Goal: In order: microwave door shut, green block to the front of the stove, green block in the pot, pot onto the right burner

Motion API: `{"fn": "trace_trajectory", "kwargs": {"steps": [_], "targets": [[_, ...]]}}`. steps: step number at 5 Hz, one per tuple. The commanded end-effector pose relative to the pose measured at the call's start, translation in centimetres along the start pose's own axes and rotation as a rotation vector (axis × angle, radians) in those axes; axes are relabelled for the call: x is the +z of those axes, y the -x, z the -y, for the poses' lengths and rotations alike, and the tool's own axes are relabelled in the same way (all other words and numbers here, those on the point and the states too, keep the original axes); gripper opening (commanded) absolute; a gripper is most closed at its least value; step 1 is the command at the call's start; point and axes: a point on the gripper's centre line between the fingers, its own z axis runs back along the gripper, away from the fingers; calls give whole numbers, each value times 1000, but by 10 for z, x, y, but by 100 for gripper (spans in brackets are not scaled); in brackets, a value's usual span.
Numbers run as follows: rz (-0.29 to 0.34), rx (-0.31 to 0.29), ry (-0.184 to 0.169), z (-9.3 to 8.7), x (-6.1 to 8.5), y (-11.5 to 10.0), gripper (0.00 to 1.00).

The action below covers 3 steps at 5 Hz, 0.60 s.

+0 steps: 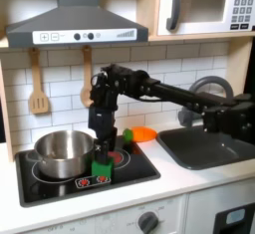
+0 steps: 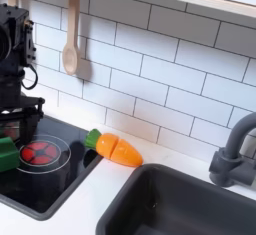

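First exterior view: your green block [image 1: 102, 165] sits at the stove [image 1: 60, 185] front edge, claw [image 1: 103, 148] directly above, jaws open. A skewed descent could knock it off before reaching the pot [image 1: 65, 151].

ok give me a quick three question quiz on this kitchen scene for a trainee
1. True or false: the microwave door is shut.
2. Where does the green block sit? A) inside the pot B) on the stove near its front edge, beside the pot C) in the sink
3. Fill in: the orange toy vegetable lies on the counter between the stove and the ____.

Key: 1 true; 2 B; 3 sink. The gripper is just above the block; its jaws are open.
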Motion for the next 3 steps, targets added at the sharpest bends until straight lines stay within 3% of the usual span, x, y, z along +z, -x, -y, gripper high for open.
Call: {"fn": "trace_trajectory", "kwargs": {"steps": [1,3], "targets": [[10,12,4,-14,3,4,100],[-5,12,-9,-10,-7,6,100]]}}
